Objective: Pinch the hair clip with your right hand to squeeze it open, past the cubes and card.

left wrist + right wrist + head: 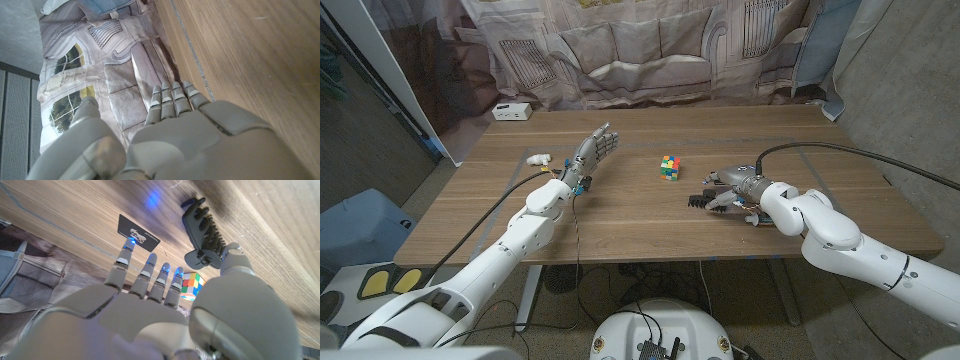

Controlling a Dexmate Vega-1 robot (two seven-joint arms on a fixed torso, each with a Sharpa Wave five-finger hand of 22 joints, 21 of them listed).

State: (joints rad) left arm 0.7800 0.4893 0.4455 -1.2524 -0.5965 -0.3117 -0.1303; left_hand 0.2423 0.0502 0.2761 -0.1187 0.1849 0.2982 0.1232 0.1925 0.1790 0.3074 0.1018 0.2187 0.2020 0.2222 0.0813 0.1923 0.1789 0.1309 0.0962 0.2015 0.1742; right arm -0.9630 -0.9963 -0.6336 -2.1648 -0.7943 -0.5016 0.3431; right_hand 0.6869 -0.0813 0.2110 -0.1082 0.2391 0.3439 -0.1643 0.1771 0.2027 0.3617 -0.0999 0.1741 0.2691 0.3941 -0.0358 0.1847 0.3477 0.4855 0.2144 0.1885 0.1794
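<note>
1. Black and toothed, the hair clip [701, 199] lies on the wooden bench [620, 225], just beside the right hand [732, 187] and right of the Rubik's cube [669, 168].
2. Thumb touching the clip's hinge end in the right wrist view, the other fingers [150, 275] spread; no squeeze looks made yet, and the clip's jaws appear closed.
3. Left hand [592, 152] hovers well apart, fingers extended, holding nothing.
4. Nearby: a black card [138, 234] under the fingertips, a white box [511, 111] at the far edge, a small white object [539, 158] left.
5. Cube and card crowd the approach; nudging either seems possible.
</note>
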